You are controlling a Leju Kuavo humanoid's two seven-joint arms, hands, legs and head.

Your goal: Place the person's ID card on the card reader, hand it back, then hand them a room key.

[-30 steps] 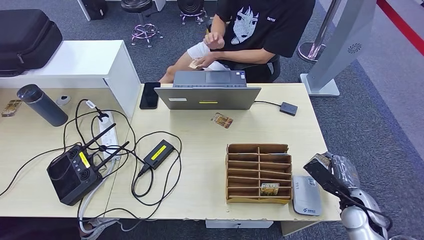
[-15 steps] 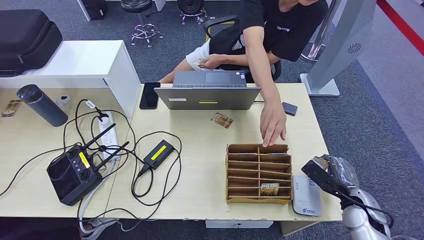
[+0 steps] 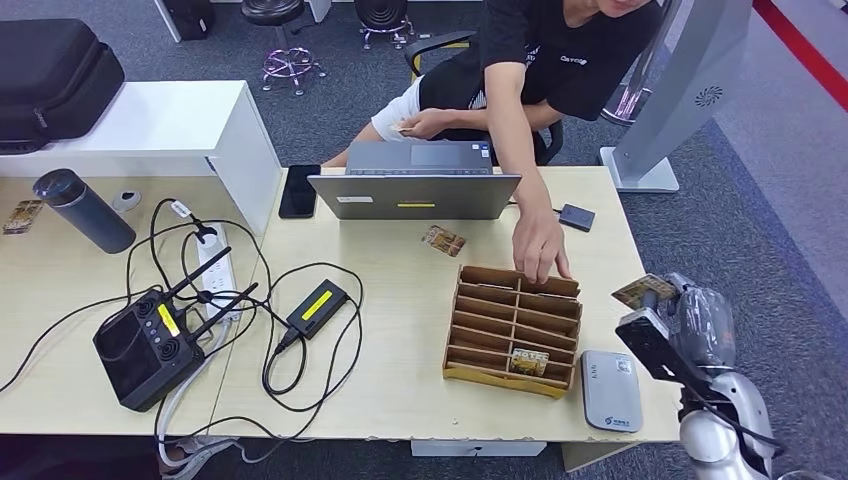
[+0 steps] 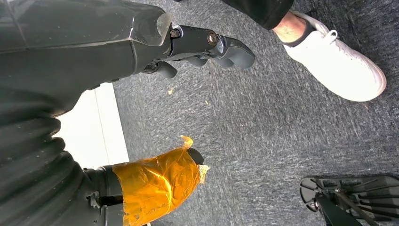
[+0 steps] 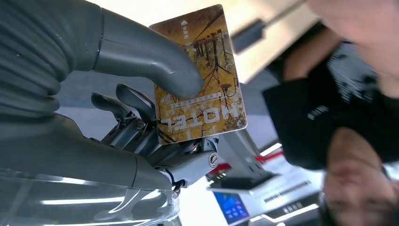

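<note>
Right hand [image 3: 690,320] raised beside desk (thumb pinning room key [image 5: 202,75])

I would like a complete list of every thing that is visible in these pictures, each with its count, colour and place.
hotel key card: one, golden-brown, held in the right hand
cardboard organizer: one, brown, desk right part, one card standing in a front slot
card reader: one, white, beside the organizer near the desk edge
loose card: one, brown, in front of the laptop
laptop: one, grey, desk far edge
phone: one, black, left of the laptop
remote controller: one, black, desk left
bottle: one, dark grey, desk far left
person's hand: one, on the organizer's far edge
right hand: grey, off the desk's right edge
left hand: dark, over the grey carpet
</note>
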